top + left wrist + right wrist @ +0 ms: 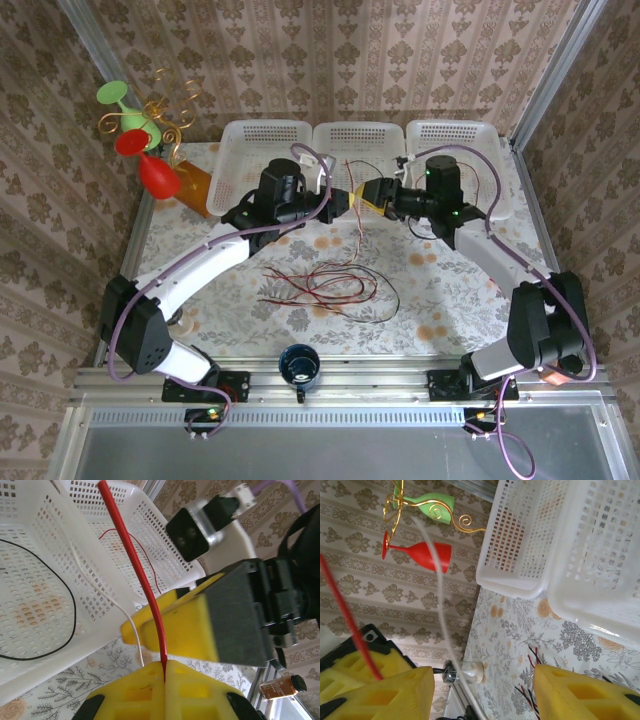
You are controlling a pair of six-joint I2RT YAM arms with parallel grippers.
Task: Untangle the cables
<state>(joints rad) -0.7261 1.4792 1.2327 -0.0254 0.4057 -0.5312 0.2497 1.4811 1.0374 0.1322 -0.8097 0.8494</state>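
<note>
A floral-print cloth covers the worktop (440, 300). Brown damask wallpaper (330, 50) lines the walls behind and to either side of the middle basket (357, 128), one of three white baskets in a row. Left of that basket, red and green goblets (158, 175) stand by a gold wire stand. The cables (325, 285), red and black, lie loosely tangled on the cloth in front of the basket. Just in front of it, the left tool (165, 667) is clamped tight on a red cable (135, 565). The right tool (484, 677) faces it with fingers wide apart, a thin white wire (442, 605) crossing the gap.
</note>
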